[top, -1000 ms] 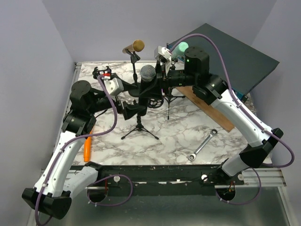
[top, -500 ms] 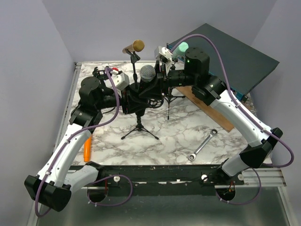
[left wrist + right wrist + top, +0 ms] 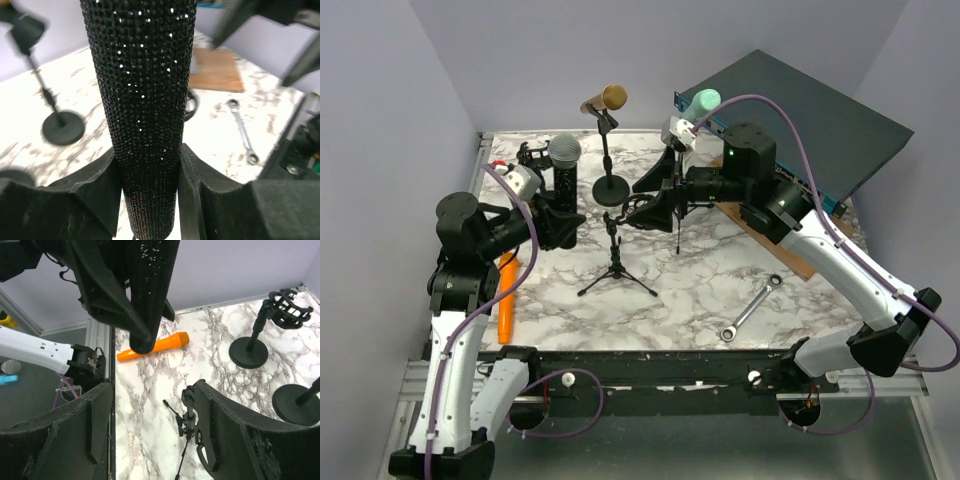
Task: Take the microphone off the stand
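Microphone off the stand, held in the left arm's grip.
Left end effector (image 3: 150, 165) is clenched on the lower body of the microphone (image 3: 142, 75), which stands upright with its grille above the jaws. The tripod stand (image 3: 616, 262) stands apart to its right. Right end effector (image 3: 645, 200) is released, fingers spread over the stand's empty clip. Risks: the top-heavy mic pivots or slides in this low grip; the right fingers snag the clip and tip the stand.

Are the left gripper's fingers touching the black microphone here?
Touching. The left wrist view shows both fingers pressed against the microphone body, with no gap on either side.
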